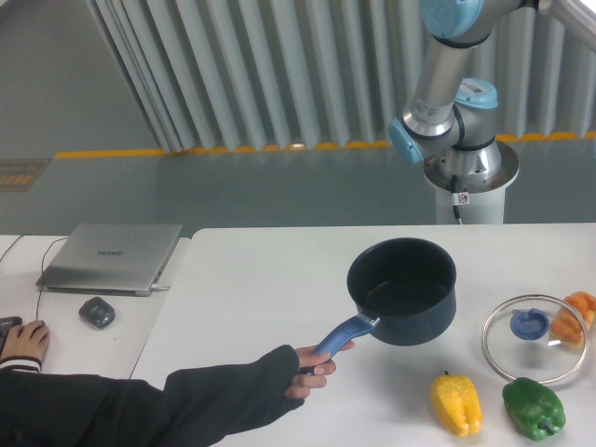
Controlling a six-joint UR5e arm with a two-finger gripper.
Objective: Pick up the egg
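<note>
Tool: out of frame, state cannot be told | orange bell pepper: far right of white desk, behind round glass lid | human hand: holding dark blue saucepan by its handle

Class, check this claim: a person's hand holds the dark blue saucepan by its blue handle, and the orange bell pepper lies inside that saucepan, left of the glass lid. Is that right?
One detail is wrong. In the fixed camera view the orange bell pepper lies on the white table at the right edge of the round glass lid, not inside the dark blue saucepan. The person's hand does hold the blue handle.
</note>
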